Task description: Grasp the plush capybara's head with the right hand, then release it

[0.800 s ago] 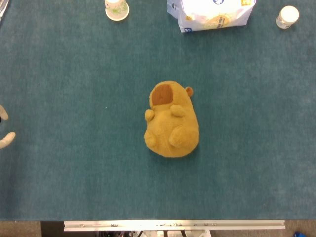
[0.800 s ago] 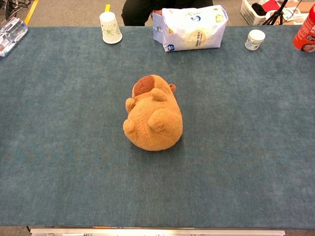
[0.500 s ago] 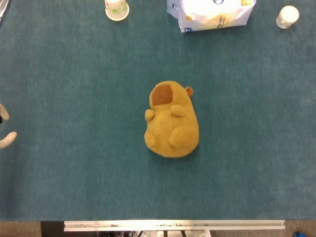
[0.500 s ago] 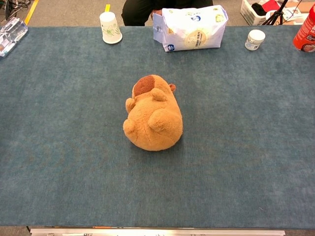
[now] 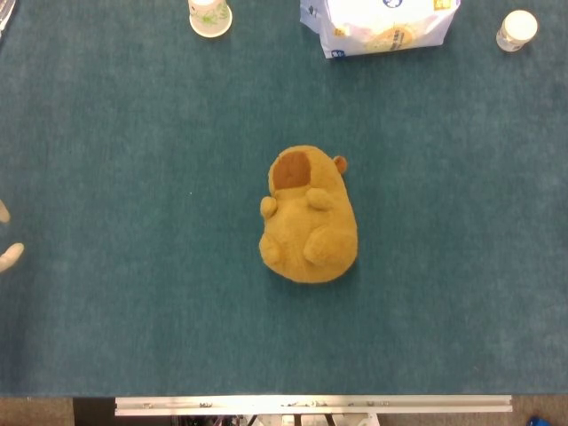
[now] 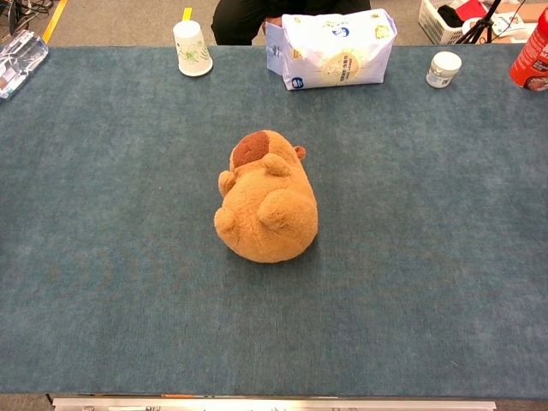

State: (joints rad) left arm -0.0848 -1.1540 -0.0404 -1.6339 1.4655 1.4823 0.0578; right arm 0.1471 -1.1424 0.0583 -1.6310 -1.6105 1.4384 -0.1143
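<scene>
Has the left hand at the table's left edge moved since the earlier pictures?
Yes. In the head view the left hand has slid slightly further left out of frame, away from the plush capybara.

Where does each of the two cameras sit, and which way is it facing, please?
Head view: high above, looking almost straight down at the plush capybara on the table; only fingertips of the left hand show at the left edge.
Chest view: lower at the table's near edge, looking forward and down across it to the floor beyond; no arm or hand shows.
Shared: capybara, paper cup, white bag, small white jar.
</scene>
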